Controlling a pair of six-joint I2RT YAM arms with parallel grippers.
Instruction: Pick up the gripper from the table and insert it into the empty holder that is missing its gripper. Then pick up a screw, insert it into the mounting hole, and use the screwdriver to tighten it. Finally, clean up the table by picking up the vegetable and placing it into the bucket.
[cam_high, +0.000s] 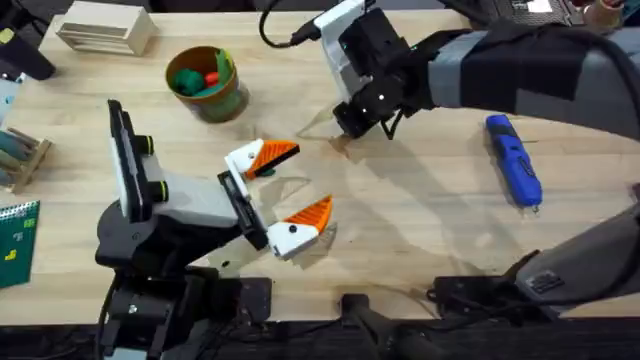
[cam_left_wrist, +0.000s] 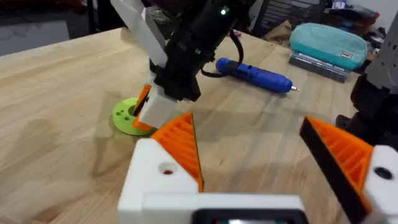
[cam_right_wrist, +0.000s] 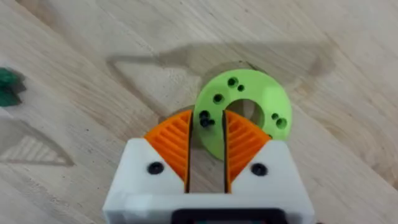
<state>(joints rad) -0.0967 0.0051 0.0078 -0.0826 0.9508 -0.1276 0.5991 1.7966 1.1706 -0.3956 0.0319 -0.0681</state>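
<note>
My right gripper (cam_high: 345, 130) reaches across to the table's middle and points down, its orange pads closed on the rim of a round bright-green disc (cam_right_wrist: 245, 106). The disc (cam_left_wrist: 126, 116) rests on the wood under that gripper (cam_left_wrist: 152, 109). Open with nothing between its white fingers, my left gripper (cam_high: 285, 190) hovers low near the front. The dark-green vegetable (cam_high: 265, 172) lies beside its far finger and also appears as a sprig (cam_right_wrist: 6, 84). To the right lies the blue screwdriver (cam_high: 513, 160). The bucket (cam_high: 207, 82) stands at the back left. The loose orange gripper is out of view.
A beige box (cam_high: 105, 30) sits at the far left corner. A wooden rack (cam_high: 20, 155) and a green card (cam_high: 15, 235) line the left edge. A teal case (cam_left_wrist: 329, 40) lies beyond the screwdriver (cam_left_wrist: 255, 74).
</note>
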